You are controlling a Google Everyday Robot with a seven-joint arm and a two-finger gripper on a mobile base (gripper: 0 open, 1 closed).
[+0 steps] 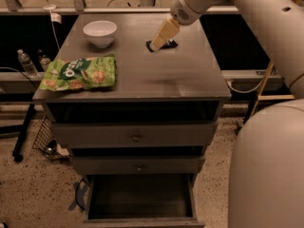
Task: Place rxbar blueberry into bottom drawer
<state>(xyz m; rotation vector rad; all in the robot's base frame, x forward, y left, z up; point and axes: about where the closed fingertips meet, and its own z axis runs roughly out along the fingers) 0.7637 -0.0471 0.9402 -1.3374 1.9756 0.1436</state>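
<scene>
The rxbar blueberry (168,44), a small dark flat bar, lies on the grey cabinet top (142,75) toward the back, right of centre. My gripper (157,42) hangs right over the bar's left end and covers part of it, its pale fingers pointing down-left. The bottom drawer (141,201) is pulled out at the foot of the cabinet, and its dark inside shows nothing in it.
A white bowl (100,33) stands at the back left of the top. A green chip bag (79,72) lies at the front left. Two shallower knobbed drawers (136,137) are partly open. My arm and body fill the right side. Bottles (26,63) stand at far left.
</scene>
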